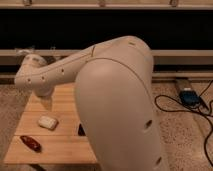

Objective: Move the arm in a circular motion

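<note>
Above the wooden table [62, 144], holds the arm [112, 95] bent, gripper [46, 101] hanging beyond a white lump [48, 122] (its state: cannot tell).

Dim, warm indoor light from above. The huge smooth cream-white robot arm [115, 100] is bright on top and shaded underneath, no hard glare. The black wall band [100, 27] behind is nearly lightless. The gripper [46, 102] hangs in shadow under the arm's left end, over the light wooden table [60, 145], which is softly shadowed there.
</note>
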### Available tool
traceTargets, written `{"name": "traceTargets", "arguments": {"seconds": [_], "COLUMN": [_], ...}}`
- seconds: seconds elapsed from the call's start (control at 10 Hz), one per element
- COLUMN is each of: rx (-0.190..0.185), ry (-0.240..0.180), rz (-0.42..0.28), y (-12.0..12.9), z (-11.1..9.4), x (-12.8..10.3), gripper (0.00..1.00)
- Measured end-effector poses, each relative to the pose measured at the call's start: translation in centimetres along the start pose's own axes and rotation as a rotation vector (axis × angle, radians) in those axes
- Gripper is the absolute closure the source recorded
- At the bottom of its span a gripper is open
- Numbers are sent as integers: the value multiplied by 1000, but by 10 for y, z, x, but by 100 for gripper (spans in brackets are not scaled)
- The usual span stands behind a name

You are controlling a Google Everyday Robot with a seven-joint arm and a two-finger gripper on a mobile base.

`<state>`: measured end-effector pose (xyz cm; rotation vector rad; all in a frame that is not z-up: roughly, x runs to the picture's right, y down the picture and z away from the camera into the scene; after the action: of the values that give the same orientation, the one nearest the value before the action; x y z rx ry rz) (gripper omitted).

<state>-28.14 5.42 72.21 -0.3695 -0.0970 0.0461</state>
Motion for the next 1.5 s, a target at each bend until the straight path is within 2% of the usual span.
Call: {"name": "traceTargets", "arguments": {"seconds": [0.1,0.3,0.5,0.7,0.9,1.2,1.4,1.5], "rx": [-3,-7,-14,-23,-32,-52,-58,-63], "ry": [2,18,43,70,96,141,158,175], "rz": [-32,-32,17,97,202,390,483,551], "y": [24,54,72,75,59,14,-10,-29], "z": [-9,-22,-32,-40,-41,-29,-22,-15], "x": [4,19,48,90,141,231,274,307], "gripper": [20,20,20,20,20,20,20,20]}}
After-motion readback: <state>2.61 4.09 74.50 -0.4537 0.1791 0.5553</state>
